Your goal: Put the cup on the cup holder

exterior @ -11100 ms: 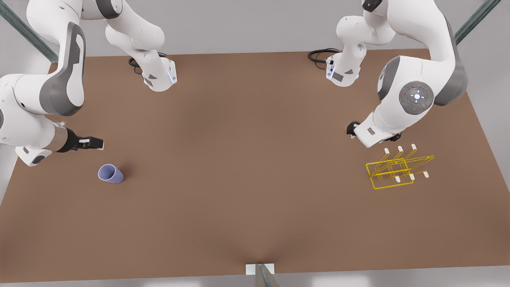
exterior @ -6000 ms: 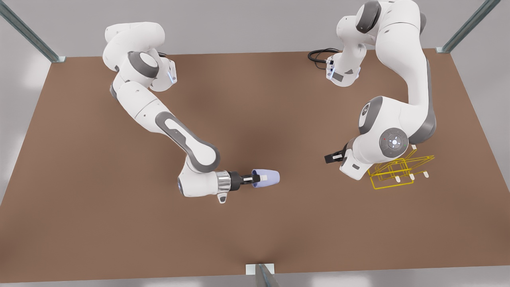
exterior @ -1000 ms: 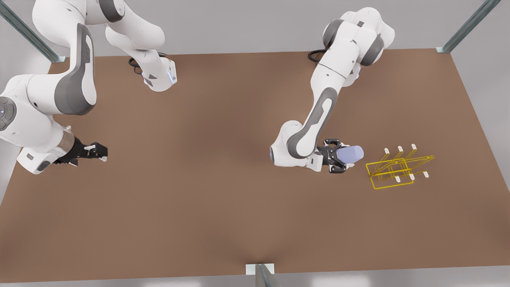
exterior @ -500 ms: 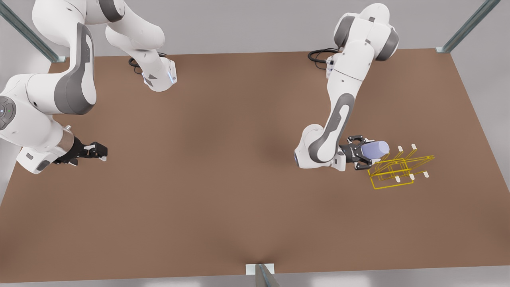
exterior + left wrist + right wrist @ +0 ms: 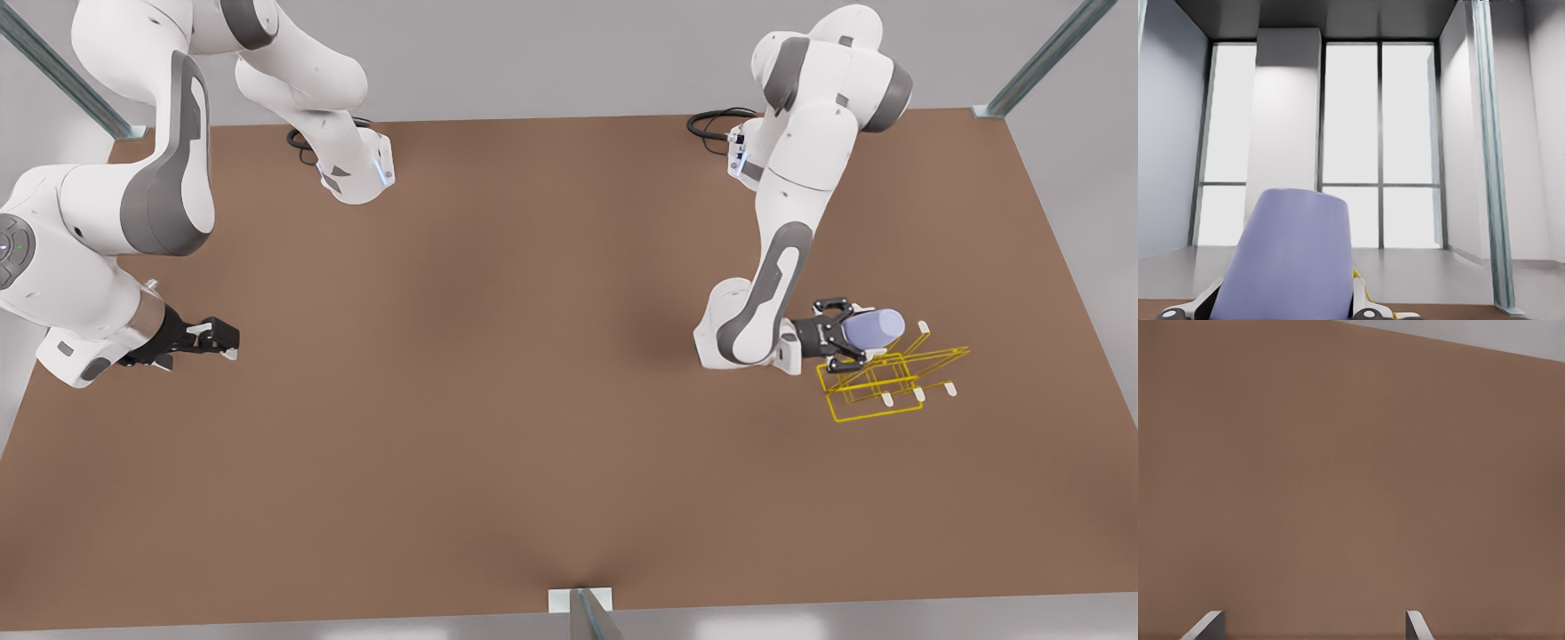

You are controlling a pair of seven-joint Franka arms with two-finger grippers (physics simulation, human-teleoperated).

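Note:
The lavender-blue cup (image 5: 876, 327) lies sideways in the air with my left gripper (image 5: 845, 335) shut on it, at the front view's right. It hangs over the back-left prongs of the yellow wire cup holder (image 5: 876, 384), which stands on the table. I cannot tell whether cup and prongs touch. In the left wrist view the cup (image 5: 1288, 260) sits between the fingers of the left gripper (image 5: 1288, 311), and a bit of yellow wire (image 5: 1362, 285) shows beside it. My right gripper (image 5: 218, 338) waits open at the front view's left, above bare table (image 5: 1338, 487).
The brown table (image 5: 498, 400) spreads wide between the two arms. Both arm bases (image 5: 356, 173) stand at its far edge, with black cables (image 5: 711, 120) by the one on the front view's right. Metal frame posts (image 5: 1049, 58) rise at the far corners.
The left gripper has carried the cup toward the front view's right, from beside the cup holder to over its back-left prongs. The right arm has stayed still.

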